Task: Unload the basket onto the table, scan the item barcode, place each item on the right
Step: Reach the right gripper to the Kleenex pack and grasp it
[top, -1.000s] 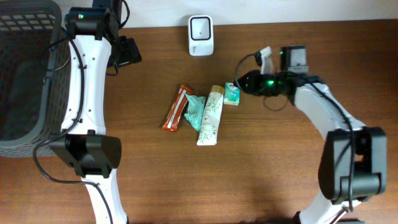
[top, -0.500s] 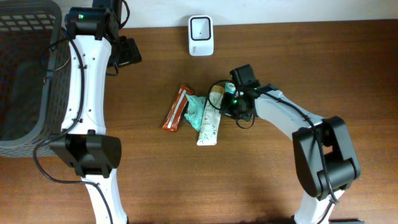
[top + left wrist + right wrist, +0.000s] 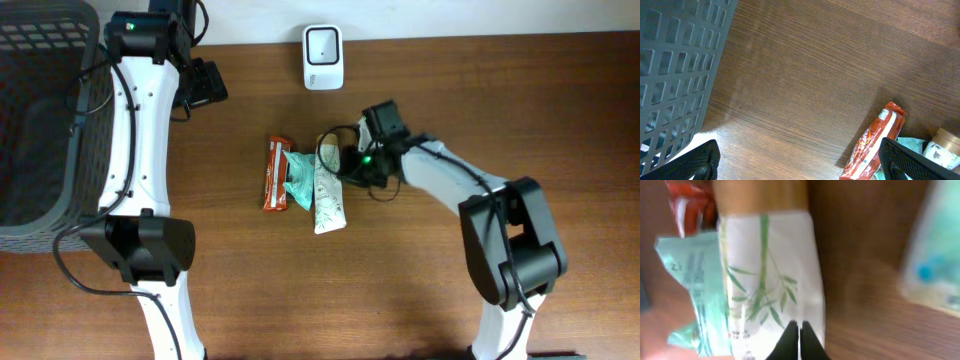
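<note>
Two closed fingers of the right gripper (image 3: 799,330) press tip-first on the white bamboo-print pouch (image 3: 767,265), holding nothing, with a teal packet (image 3: 690,280) just left of the fingers and a red snack wrapper (image 3: 687,197) beyond it. We judge that the pouch needs freeing from its neighbours, so we make any push low and gentle, then part the fingers across its narrow width before lifting it toward the barcode scanner (image 3: 322,57). Our left gripper (image 3: 800,162) hangs spread wide and empty, well apart from the pouch.
</note>
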`<action>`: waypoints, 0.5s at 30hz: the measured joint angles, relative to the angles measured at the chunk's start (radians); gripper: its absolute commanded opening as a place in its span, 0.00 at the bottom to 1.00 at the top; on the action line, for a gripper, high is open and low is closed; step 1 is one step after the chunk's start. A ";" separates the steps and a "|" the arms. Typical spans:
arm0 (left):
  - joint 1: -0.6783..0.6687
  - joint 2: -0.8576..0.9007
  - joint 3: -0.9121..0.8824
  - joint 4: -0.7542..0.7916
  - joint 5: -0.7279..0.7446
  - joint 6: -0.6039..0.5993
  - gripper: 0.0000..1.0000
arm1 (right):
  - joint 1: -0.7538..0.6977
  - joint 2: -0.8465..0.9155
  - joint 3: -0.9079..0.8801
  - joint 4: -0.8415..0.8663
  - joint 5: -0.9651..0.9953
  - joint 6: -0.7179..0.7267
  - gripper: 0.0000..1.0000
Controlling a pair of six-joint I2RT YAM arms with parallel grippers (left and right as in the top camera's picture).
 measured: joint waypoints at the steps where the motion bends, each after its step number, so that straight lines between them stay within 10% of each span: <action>1: 0.000 0.000 0.000 0.000 0.000 0.000 0.99 | -0.027 -0.016 0.066 -0.073 0.009 -0.042 0.22; 5: 0.000 0.000 0.000 0.000 0.000 0.000 0.99 | -0.125 -0.062 0.214 -0.124 0.122 -0.127 0.43; 8: 0.000 0.000 0.000 0.000 0.000 0.000 0.99 | -0.172 -0.060 0.214 -0.124 0.205 -0.138 0.78; 15: 0.000 0.000 0.000 0.000 0.000 0.000 0.99 | -0.166 0.105 0.214 -0.116 0.228 -0.148 0.64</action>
